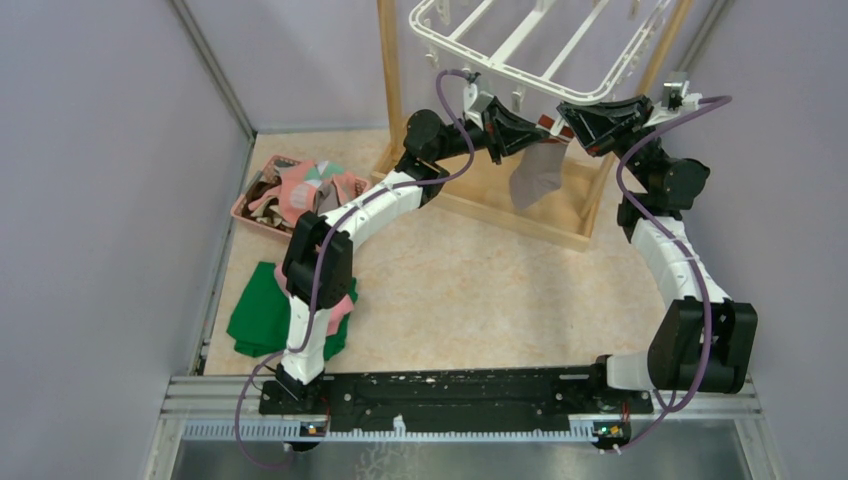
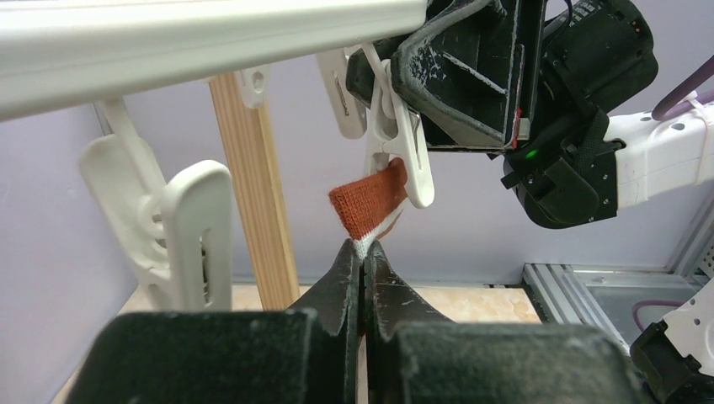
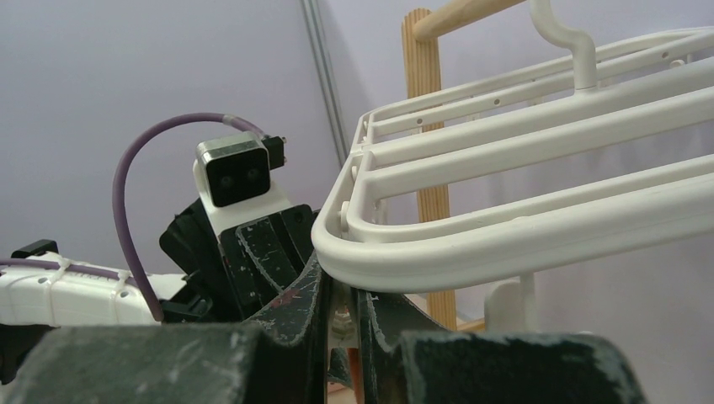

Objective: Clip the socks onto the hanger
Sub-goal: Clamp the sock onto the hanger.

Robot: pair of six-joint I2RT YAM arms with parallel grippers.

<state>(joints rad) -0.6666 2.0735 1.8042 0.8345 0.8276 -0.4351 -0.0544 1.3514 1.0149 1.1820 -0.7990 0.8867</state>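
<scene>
Purple walls; one hanger; left gripper pinches one sock, right gripper squeezes clip.

Left claw pinched, right claw pinched, both raised

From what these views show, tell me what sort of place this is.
Probably a robot test cell staged for laundry: lilac partition walls, two arms bolted to a metal rail, and a white clip hanger hung on a wooden frame near a basket of socks.
</scene>
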